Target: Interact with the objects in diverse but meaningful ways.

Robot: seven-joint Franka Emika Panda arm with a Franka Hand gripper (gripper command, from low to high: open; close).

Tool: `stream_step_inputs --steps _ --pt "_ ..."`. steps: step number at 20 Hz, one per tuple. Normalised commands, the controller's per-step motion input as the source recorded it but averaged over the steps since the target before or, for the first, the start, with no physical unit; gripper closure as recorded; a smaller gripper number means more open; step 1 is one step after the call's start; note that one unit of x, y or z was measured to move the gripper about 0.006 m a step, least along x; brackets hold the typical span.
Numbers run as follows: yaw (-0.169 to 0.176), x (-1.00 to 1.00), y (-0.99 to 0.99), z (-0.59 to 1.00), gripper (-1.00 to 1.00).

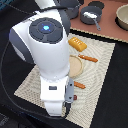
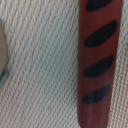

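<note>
Pincer fingers are partly hidden under the arm (image 1: 50, 65), so their state is unclear; the wrist is hovering close over the sausage (image 2: 100, 60), seemingly lining up a grasp.

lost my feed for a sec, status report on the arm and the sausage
Pincer partly hidden behind the arm, state unknown. Sausage lying flat on the woven mat, filling the wrist view close up. Nothing visible on or against it.
</note>
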Motion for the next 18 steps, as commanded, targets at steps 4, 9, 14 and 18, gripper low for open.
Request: stream_step_inputs --steps 4,9,14,18 --pt "0.0 0.43 -0.13 0.0 1.0" --pt "0.0 0.43 -0.12 0.0 1.0" --pt "0.0 0.43 -0.13 0.0 1.0" --pt "0.0 0.4 -0.17 0.1 1.0"
